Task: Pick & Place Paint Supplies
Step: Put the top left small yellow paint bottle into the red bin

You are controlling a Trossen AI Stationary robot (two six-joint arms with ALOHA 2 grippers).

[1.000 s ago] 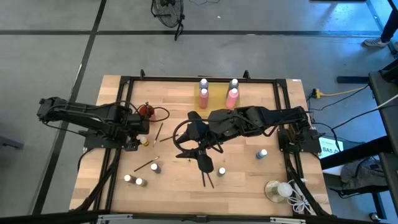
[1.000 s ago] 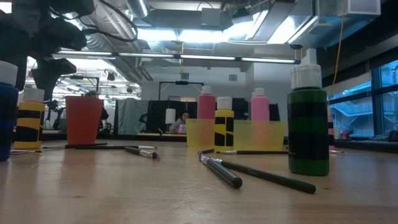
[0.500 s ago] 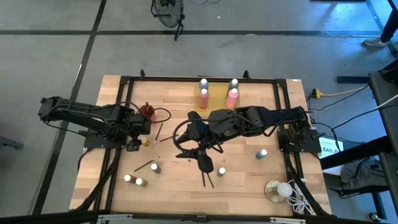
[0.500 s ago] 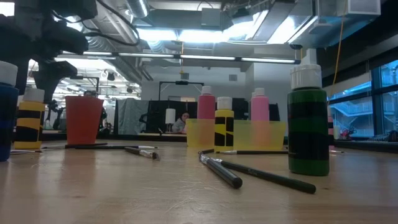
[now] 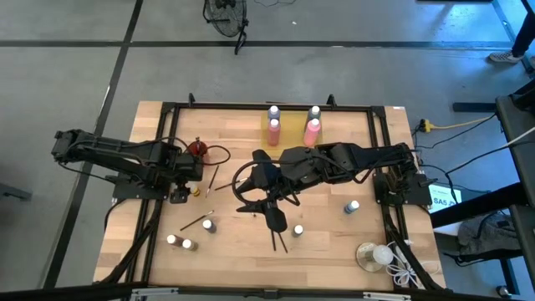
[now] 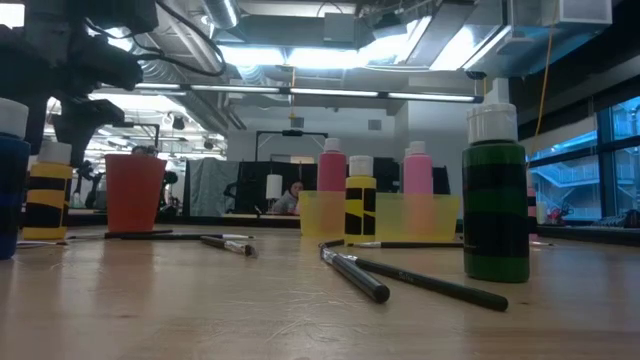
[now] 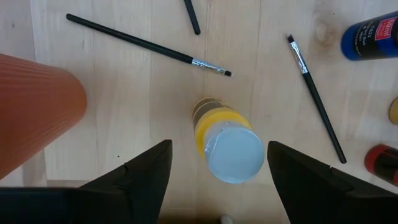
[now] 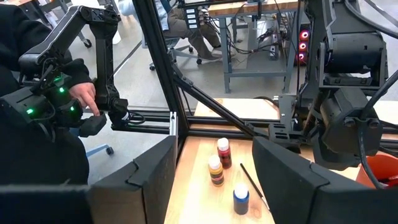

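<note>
The left pincer (image 7: 217,171) stands wide, straddling the yellow bottle (image 7: 225,143) upright on the counter (image 7: 124,87) directly beneath it, so lowering squarely before closing should avoid tipping it

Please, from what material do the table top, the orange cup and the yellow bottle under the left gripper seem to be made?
Table top: pale wood with matte finish, showing grain and plank seams. Orange cup: probably plastic, with fine ribs and a dull sheen. Yellow bottle: likely plastic, its white cap smooth and slightly glossy.
</note>
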